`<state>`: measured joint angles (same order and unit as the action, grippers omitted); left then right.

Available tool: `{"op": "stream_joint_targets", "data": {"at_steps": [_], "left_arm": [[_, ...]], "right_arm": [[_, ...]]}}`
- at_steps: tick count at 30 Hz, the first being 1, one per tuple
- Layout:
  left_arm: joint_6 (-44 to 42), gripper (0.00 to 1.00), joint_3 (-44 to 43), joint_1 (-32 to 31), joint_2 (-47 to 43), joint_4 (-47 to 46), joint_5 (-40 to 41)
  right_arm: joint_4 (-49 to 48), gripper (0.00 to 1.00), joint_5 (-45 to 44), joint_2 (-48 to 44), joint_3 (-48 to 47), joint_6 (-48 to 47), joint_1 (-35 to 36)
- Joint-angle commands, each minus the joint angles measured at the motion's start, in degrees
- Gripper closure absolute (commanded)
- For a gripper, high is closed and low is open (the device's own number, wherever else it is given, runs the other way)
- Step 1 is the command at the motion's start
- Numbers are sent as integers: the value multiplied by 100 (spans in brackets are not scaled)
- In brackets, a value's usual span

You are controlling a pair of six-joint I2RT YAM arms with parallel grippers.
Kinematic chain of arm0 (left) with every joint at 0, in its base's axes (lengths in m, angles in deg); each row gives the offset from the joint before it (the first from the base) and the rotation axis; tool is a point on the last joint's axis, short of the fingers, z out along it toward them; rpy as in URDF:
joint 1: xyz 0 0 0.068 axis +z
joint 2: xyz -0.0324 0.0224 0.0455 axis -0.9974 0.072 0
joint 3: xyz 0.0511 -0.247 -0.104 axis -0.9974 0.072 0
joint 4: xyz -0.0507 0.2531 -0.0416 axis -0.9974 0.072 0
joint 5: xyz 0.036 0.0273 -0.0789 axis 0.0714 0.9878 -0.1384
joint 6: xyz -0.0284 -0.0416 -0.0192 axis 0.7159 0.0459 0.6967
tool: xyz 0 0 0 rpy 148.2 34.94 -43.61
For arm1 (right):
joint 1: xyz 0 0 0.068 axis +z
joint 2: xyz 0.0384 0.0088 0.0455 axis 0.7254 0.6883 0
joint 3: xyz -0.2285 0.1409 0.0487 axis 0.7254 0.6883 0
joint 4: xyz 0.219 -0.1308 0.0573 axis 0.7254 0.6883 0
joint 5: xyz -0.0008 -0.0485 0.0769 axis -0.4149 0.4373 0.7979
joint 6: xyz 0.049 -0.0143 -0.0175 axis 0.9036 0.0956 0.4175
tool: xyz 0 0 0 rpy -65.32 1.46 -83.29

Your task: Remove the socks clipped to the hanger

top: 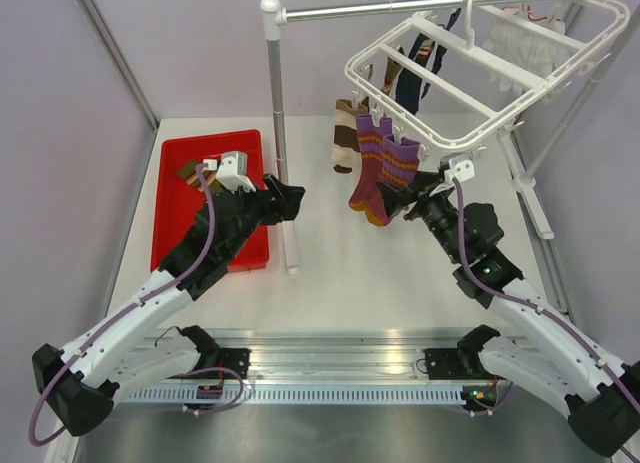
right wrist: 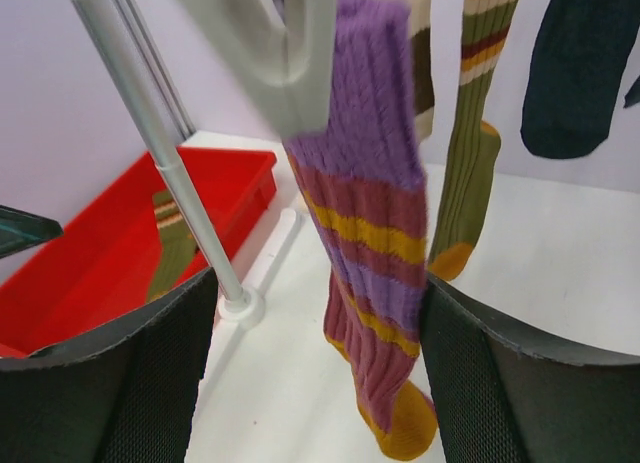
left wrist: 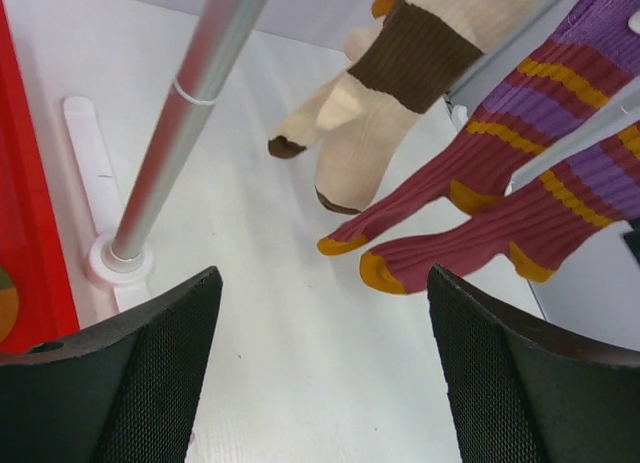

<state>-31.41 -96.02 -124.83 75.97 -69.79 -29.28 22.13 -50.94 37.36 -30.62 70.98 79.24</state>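
A white hanger [top: 500, 73] hangs tilted from a metal rail [top: 400, 5], its long side running lower left to upper right. Purple striped socks [top: 383, 168] hang lengthwise from its near edge, cuffs clipped, toes down. The right gripper [right wrist: 315, 288] is spread wide around one purple sock, not holding it. The left gripper [left wrist: 322, 278] gapes empty near the pole [left wrist: 190, 113].

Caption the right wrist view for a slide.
Open right gripper frames a purple-striped sock clipped to the hanger, red tray behind.
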Motion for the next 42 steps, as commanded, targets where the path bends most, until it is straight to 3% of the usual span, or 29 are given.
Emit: {"op": "stream_joint_targets", "data": {"at_steps": [1, 8, 14, 17, 20, 27, 30, 35, 42], "left_arm": [[-245, 14, 157, -164, 75, -753, -370], [-350, 14, 166, -489, 567, -1264, -459], [-561, 13, 298, -683, 1050, -2028, -660], [-824, 12, 377, -683, 1323, -2581, -1090], [-1114, 10, 377, -674, 1568, -2978, -1494], [-1142, 7, 298, -455, 1937, -3496, -3233], [-1133, 6, 166, -446, 2175, -3593, -3621], [-940, 6, 52, -455, 2439, -3936, -4061], [-861, 8, 34, -455, 2554, -4085, -3992]], "right_arm": [[-718, 18, 74, 367, 124, -213, -21], [-1317, 26, 20, 948, 283, -64, -21], [-1185, 56, 3, 1020, 108, 33, -21], [-922, 79, 55, 950, -33, 156, -21], [-676, 90, 170, 765, -104, 314, -21], [-236, 93, 723, 396, -253, 683, -21], [-166, 93, 1004, 343, -341, 903, -21], [-69, 94, 1295, 396, -534, 1184, -21], [-60, 93, 1558, 431, -649, 1422, -21]]}}
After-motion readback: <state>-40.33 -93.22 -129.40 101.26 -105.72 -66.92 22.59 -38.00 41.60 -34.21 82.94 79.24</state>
